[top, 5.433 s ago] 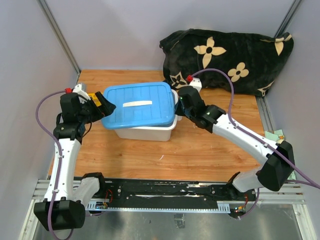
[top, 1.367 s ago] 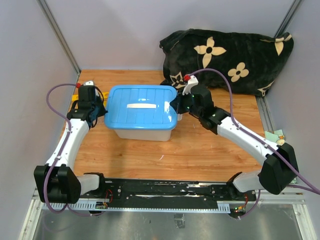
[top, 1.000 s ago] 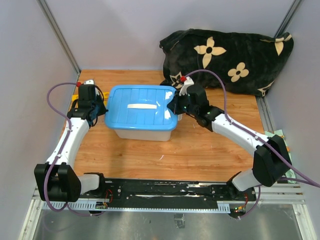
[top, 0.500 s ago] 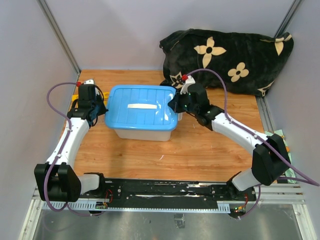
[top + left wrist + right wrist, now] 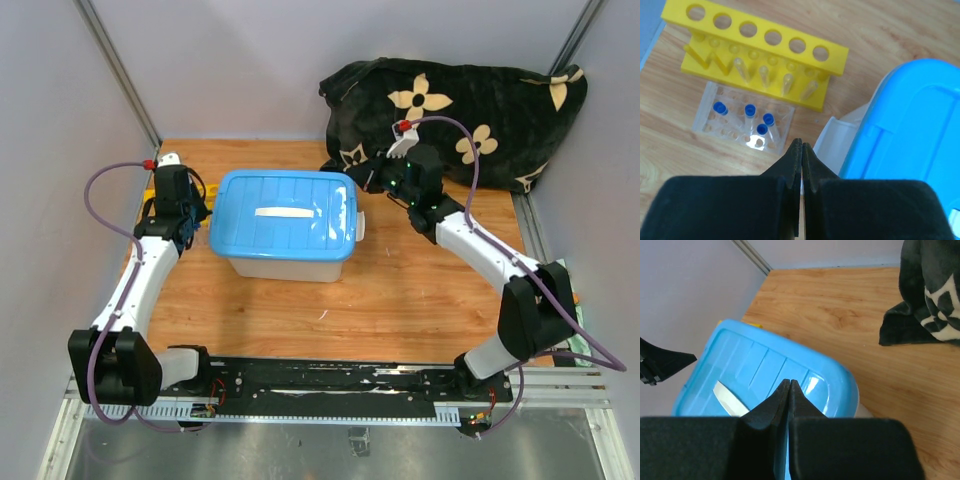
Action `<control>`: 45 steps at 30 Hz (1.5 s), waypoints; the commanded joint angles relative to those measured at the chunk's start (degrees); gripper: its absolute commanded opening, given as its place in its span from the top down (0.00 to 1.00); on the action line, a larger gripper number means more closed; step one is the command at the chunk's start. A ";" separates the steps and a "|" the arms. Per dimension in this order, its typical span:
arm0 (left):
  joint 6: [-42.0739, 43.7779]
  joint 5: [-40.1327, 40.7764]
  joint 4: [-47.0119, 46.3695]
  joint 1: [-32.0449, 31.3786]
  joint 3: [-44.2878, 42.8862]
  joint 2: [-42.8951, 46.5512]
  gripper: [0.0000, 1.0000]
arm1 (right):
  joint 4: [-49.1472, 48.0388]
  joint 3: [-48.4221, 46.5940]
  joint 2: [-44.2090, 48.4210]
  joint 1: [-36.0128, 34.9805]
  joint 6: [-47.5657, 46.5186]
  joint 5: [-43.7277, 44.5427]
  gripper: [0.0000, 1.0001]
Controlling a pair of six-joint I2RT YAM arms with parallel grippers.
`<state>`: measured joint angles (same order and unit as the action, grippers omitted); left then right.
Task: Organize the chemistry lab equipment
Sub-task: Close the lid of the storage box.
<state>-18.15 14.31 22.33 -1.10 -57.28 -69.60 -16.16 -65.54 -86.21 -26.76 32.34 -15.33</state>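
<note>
Grained wooden table (image 5: 400, 300) — glossy ribbed blue lid (image 5: 300, 235), holed yellow rack (image 5: 759, 49)

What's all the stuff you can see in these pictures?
Tub: one, white, middle of the table.
Lid: one, blue, shut on the tub.
Cloth: one, black with cream flowers, bunched at the back right.
Yellow rack: one, with holes, on the table left of the tub.
Clear tray: one, beside the yellow rack.
Blue-capped tubes: four, in the clear tray.
Table: one, wooden.
Left gripper: black, shut, above the tray.
Right gripper: black, shut, above the lid's right end.
</note>
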 commanded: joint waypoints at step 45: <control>-7.22 -31.13 -22.46 -0.30 4.99 -7.33 0.80 | 10.22 -9.88 -18.31 4.88 2.27 -17.01 0.99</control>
<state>-24.77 -15.16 0.86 -1.17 -52.95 -75.02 -12.14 -75.29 -102.69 -22.02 37.15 -34.24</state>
